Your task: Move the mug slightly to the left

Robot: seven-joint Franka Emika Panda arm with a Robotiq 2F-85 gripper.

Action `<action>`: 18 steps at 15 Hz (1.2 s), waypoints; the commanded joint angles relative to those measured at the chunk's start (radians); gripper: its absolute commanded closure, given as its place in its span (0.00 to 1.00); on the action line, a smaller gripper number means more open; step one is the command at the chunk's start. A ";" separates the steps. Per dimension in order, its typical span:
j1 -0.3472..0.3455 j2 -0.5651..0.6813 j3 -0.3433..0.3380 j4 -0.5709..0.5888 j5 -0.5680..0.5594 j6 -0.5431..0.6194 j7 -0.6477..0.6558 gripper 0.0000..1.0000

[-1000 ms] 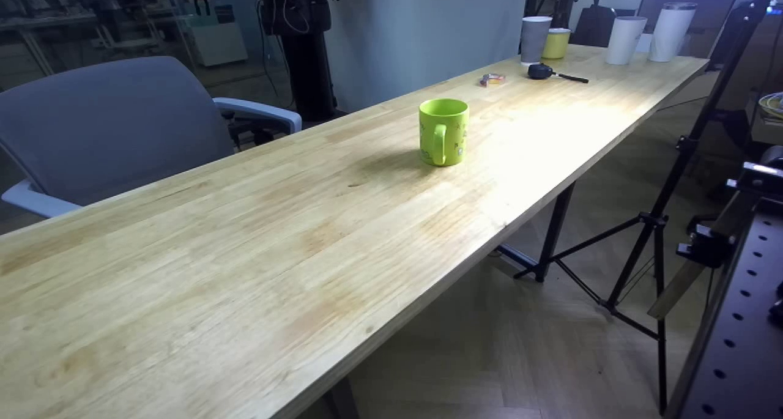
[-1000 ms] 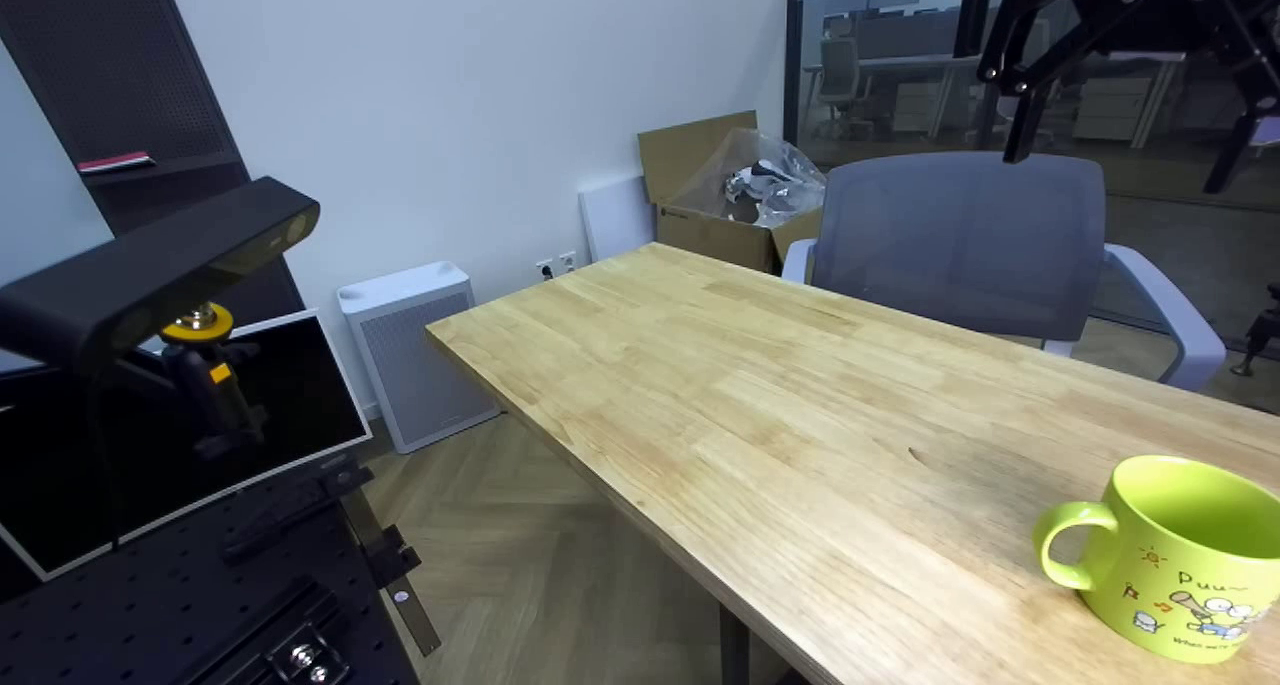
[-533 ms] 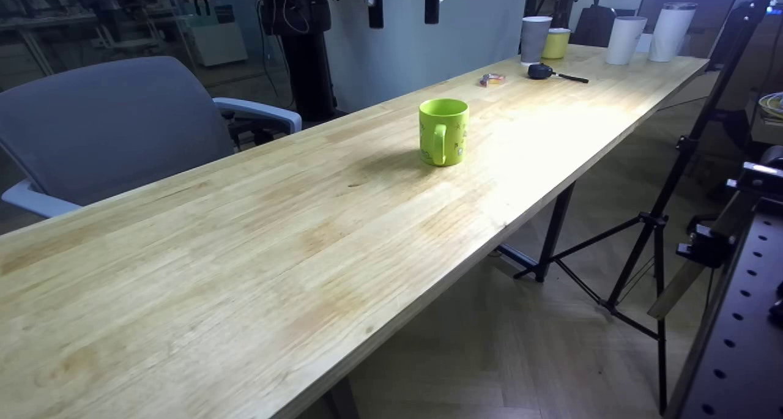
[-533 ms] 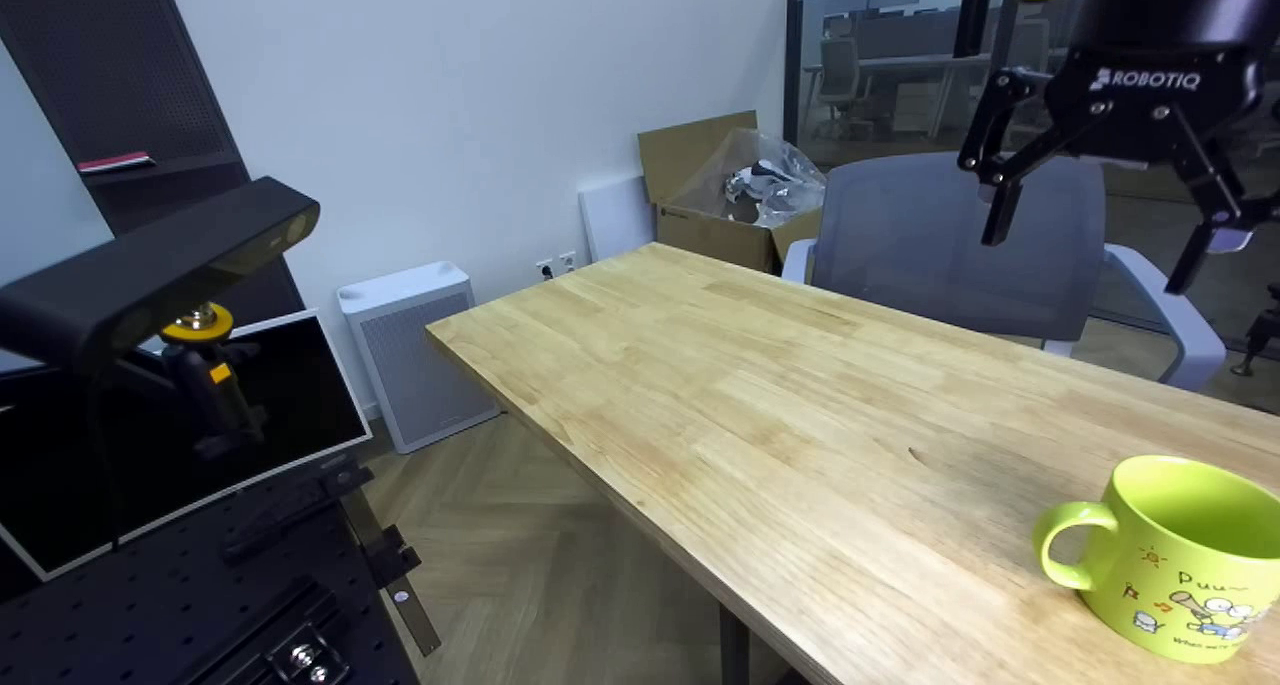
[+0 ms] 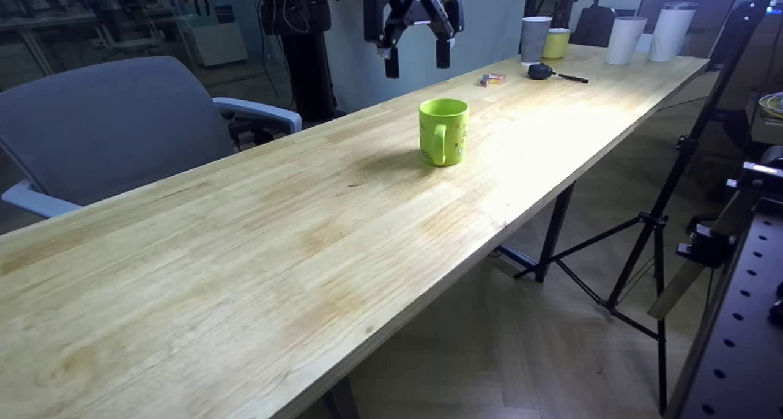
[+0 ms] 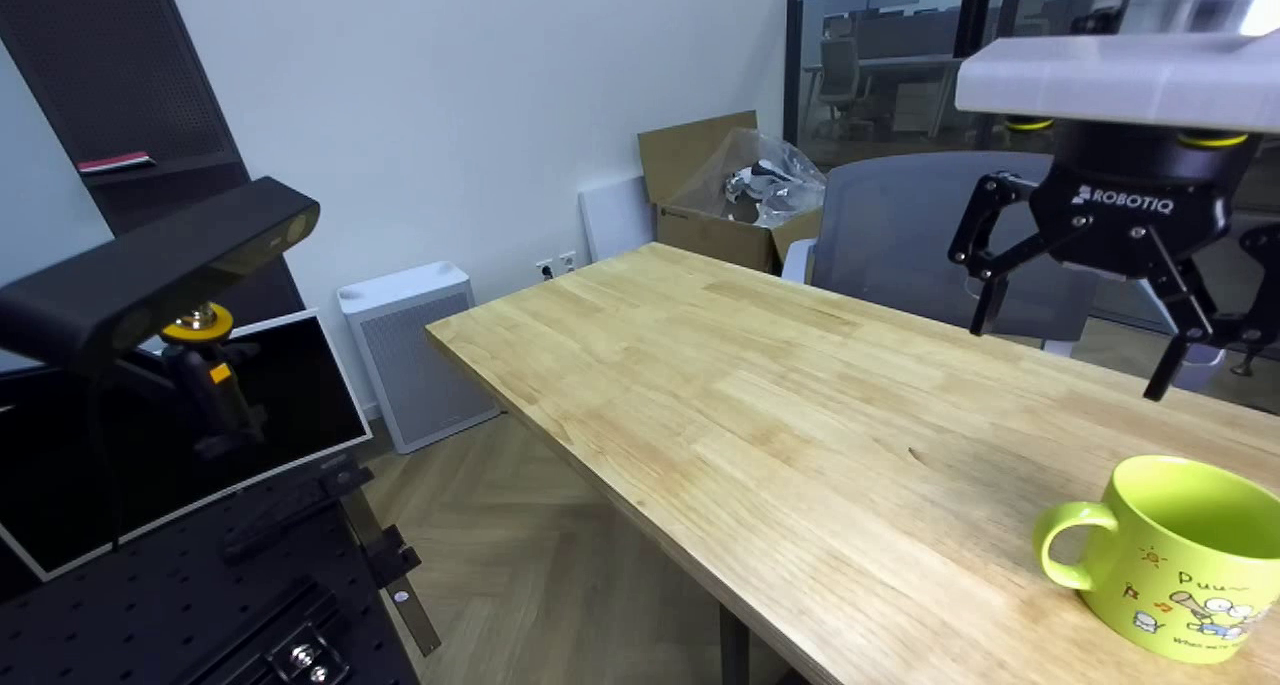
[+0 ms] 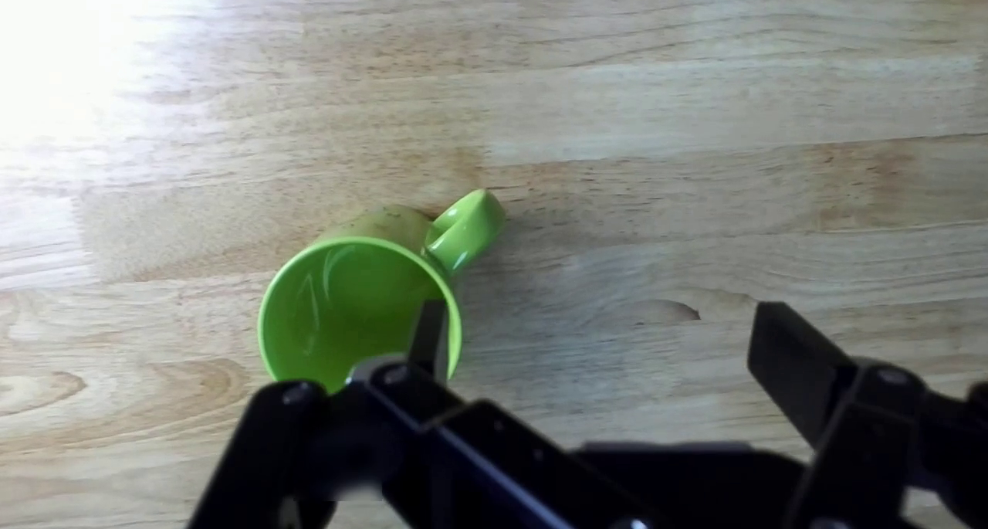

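- Mug (image 5: 454,133), lime-green and glossy, stands upright on the worktop (image 5: 244,254), with its mouth looking upward.
- Small drawings (image 6: 1215,610) are printed on the wall of the mug, together with the word "Puu" and a lower line of writing, which I cannot read completely.
- Its handle (image 7: 469,229) comes out from the side, and a soft shadow (image 5: 391,162) of the mug lies on the wood just beside it.
- Black pincer (image 5: 417,69) hangs in the air, higher than the mug and apart from it; in both exterior views I see that it is spread, its two fingers (image 5: 443,54) standing wide from each other.
- In the wrist view, one finger hides a part of the mug's mouth, and the other is seen against bare wood beside the mug.
- Well apart from the mug, on the same worktop, there stand a grey cup (image 5: 534,43), a yellow-green cup (image 5: 556,46), a white cup (image 5: 625,43) and a tall white tumbler (image 5: 671,33).
- Between the mug and these vessels lie a black round item (image 5: 539,71) with a strap and a small colourful item (image 5: 492,80), which I cannot identify.
- Office chair (image 5: 116,125), with grey back, is also well apart from the mug.
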 commanded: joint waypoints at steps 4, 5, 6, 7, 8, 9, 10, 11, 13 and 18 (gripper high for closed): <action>-0.021 0.066 -0.001 0.032 -0.030 0.013 0.053 0.00; -0.023 0.074 -0.002 0.034 -0.032 0.012 0.054 0.00; -0.026 0.080 -0.003 0.036 -0.036 0.012 0.056 0.00; -0.028 0.087 -0.005 0.037 -0.042 0.018 0.056 0.00; -0.031 0.093 -0.006 0.039 -0.048 0.024 0.054 0.00; -0.036 0.099 -0.007 0.041 -0.051 0.035 0.047 0.00; -0.039 0.103 -0.008 0.040 -0.052 0.046 0.045 0.00; -0.044 0.106 -0.008 0.040 -0.053 0.057 0.040 0.00; -0.055 0.108 -0.005 0.036 -0.051 0.086 0.032 0.00; -0.073 0.113 0.010 0.020 -0.041 0.160 0.008 0.00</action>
